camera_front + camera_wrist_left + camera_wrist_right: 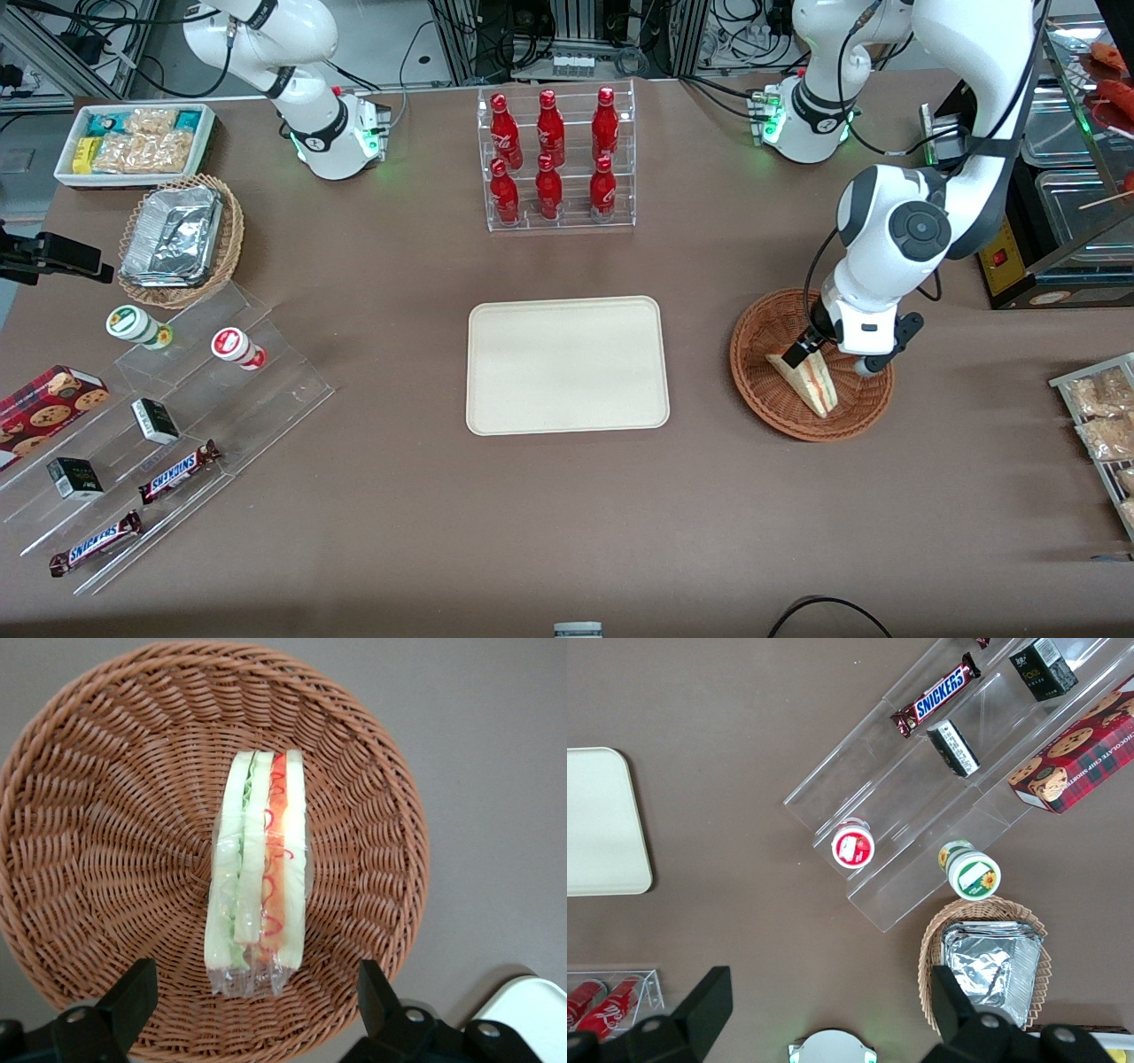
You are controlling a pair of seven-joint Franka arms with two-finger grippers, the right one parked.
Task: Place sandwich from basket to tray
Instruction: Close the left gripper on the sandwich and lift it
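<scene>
Sandwich lying in the basket under the working arm's pincer

Pincer hangs low over the reddish-brown wicker basket at the right of the front frame, its fingers spread wide and apart from the sandwich, holding nothing. Sandwich rests on the basket's woven floor with its cut edge up, showing green, pale and red-orange layers under clear wrap. Cream tray lies flat at the frame's centre on the brown tabletop, beside the basket toward the parked arm's end. Clear rack of red bottles stands above the tray in the frame, farther from the front camera.
</scene>
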